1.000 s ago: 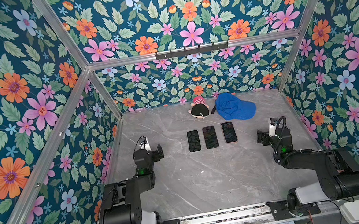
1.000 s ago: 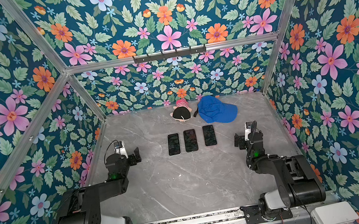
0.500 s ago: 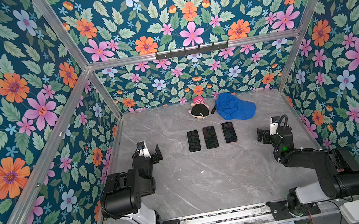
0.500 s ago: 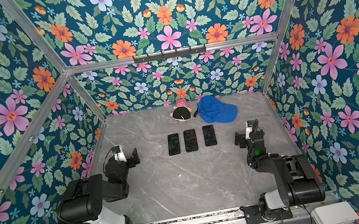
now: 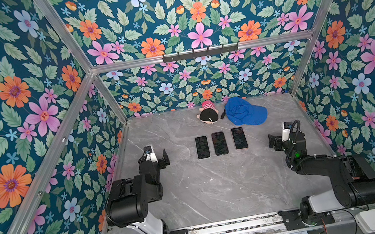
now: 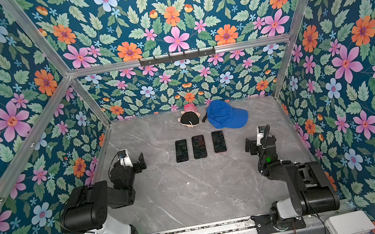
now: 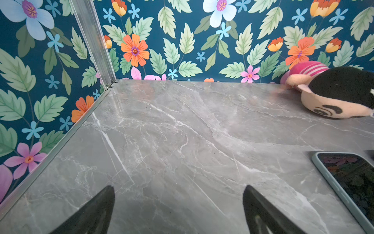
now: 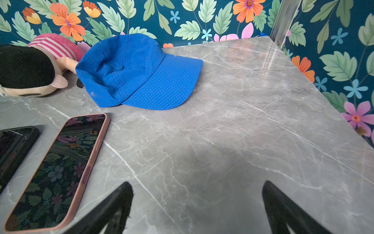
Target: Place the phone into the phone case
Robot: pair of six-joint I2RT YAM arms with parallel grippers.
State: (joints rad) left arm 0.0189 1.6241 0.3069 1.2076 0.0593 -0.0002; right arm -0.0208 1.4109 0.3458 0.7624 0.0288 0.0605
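Apparently little is left: right phone (image 8: 58, 172) is seen pink-cased, left phone (image 7: 352, 182) pale-cased; the middle phone (image 5: 219, 143) cannot be judged. Left gripper (image 7: 179, 189) and right gripper (image 8: 197, 185) are held wide open, empty.

Three dark phone-shaped slabs (image 6: 199, 146) lie side by side on the marble table (image 6: 206, 191), flanked by the left gripper (image 6: 137, 163) and right gripper (image 6: 250, 146). A plush doll (image 6: 190, 117) and blue cap (image 6: 226, 114) lie farther back.

Robot lab test cell — aluminium frame (image 5: 121, 65), floral-print walls (image 5: 24, 103), grey marble tabletop (image 5: 218, 184), two rail-mounted arms (image 5: 131, 201) (image 5: 340, 174)
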